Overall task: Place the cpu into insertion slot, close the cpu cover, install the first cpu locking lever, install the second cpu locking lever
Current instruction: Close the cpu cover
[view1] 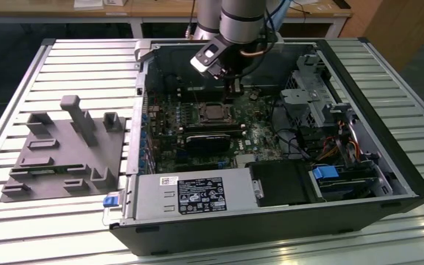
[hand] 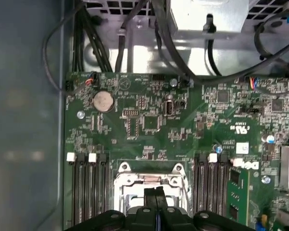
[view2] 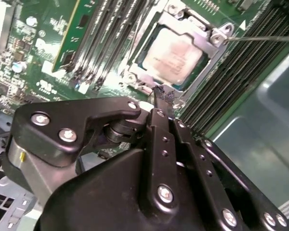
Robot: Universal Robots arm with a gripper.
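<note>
I see the open computer case (view1: 271, 226) on the bench (view1: 72, 61), green board (hand: 183, 125) inside it, the cpu (view2: 176, 53) lying flat in the insertion slot (view1: 202, 112), grey top up, the cpu cover (view2: 216, 36) down around it, my tool (view2: 158, 98) pinched together, tips at the cover's edge.

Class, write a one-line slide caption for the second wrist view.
Shut gripper at the edge of the cpu cover, cpu seated inside.

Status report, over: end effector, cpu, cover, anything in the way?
End effector shut, tips by the cpu cover edge. The cpu sits in its slot, cover down. A thin metal rod sticks out sideways.
</note>
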